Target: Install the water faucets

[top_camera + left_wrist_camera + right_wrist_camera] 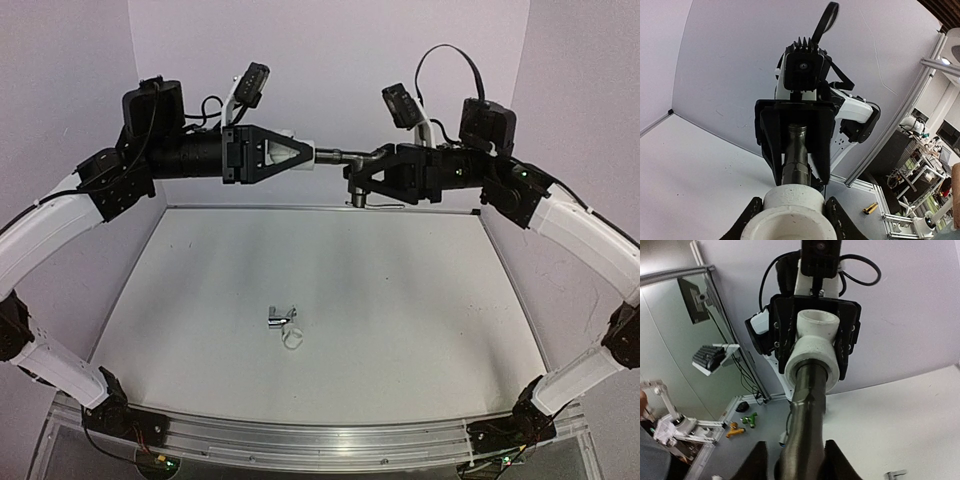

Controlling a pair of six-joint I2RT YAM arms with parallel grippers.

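Note:
My left gripper (303, 156) is shut on the white elbow fitting (310, 155), high above the back of the table. The matte black faucet (338, 156) has its stem in the fitting's mouth. My right gripper (362, 176) is shut on the faucet's body from the other side. In the left wrist view the fitting (792, 210) sits between my fingers, with the faucet (796, 152) running away from it. In the right wrist view the faucet (807, 420) enters the fitting (815, 347). The chrome faucet (279, 317) lies on the table.
A small white ring (293, 340) lies just beside the chrome faucet on the white table (400, 300). Purple walls stand close behind and at both sides. An aluminium rail (320, 440) runs along the near edge. The chrome faucet also shows at the right wrist view's bottom edge (895, 474).

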